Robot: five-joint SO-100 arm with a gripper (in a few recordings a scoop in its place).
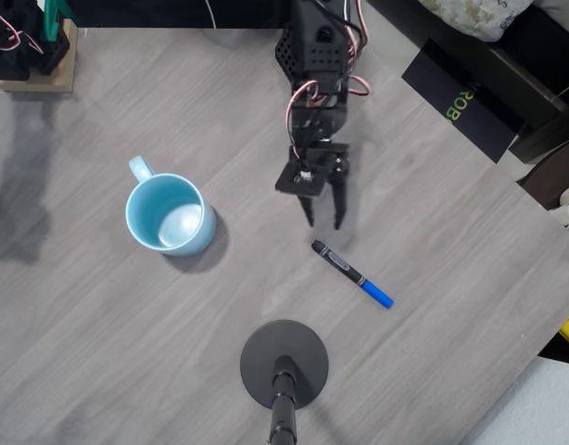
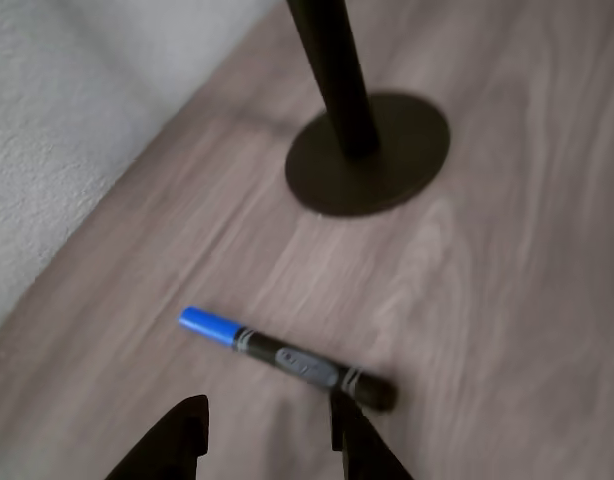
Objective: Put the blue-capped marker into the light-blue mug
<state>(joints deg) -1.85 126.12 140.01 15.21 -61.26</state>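
Here the blue-capped marker lies flat on the table, just beyond the spread-apart, empty claw.

The black arm reaches down the overhead view from the top edge, red and white wires looped at its wrist; its gripper points downward in frame, dark fingers parted, nothing between them.

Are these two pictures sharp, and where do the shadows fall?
In the overhead view everything is sharp; the light-blue mug casts a soft shadow to its lower right, and its inside shows a pale glare. The wrist view is slightly blurred: the blue-capped marker has soft edges, and the open gripper is dark and out of focus.
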